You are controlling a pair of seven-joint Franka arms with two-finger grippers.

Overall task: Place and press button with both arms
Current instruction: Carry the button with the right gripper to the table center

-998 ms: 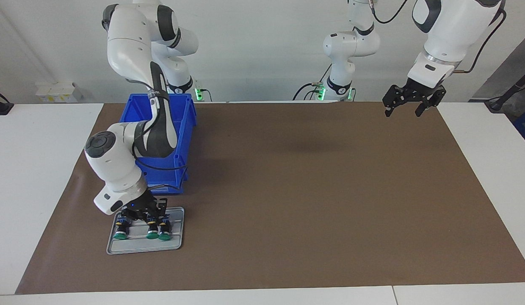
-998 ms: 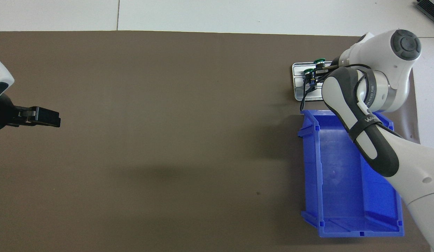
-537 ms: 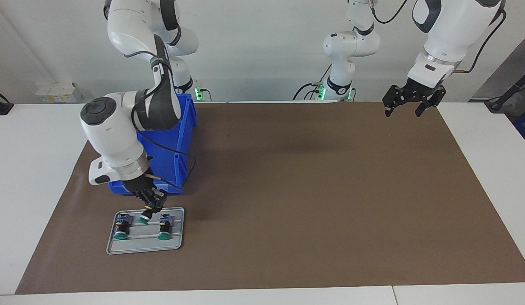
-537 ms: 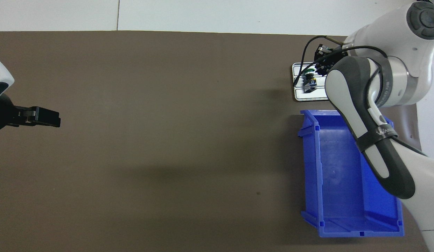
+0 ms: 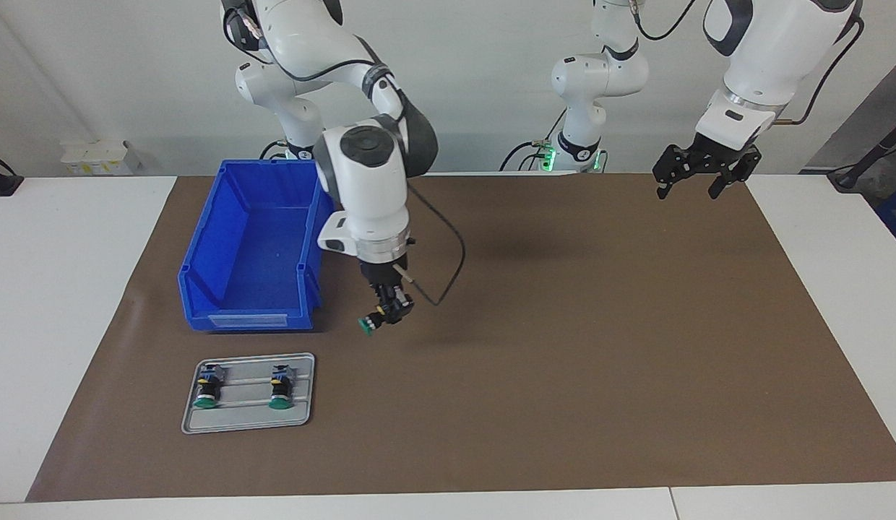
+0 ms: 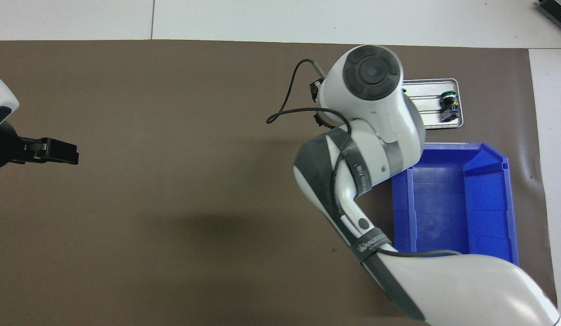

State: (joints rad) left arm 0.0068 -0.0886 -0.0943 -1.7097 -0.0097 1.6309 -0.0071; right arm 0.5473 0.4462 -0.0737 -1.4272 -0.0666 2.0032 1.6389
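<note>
Button (image 5: 366, 325), round green cap on a black cylindrical body, is pinched in the right hand (image 5: 385, 312) over the matte brown mat (image 5: 563, 347) on the table (image 5: 72, 289), beside the blue plastic bin (image 5: 256, 245). Two like buttons (image 5: 206, 386) lie on a flat grey ribbed tray (image 5: 303, 404), farther from the robots. Left hand (image 5: 697, 178), spread, hangs waiting over the mat's edge.
</note>
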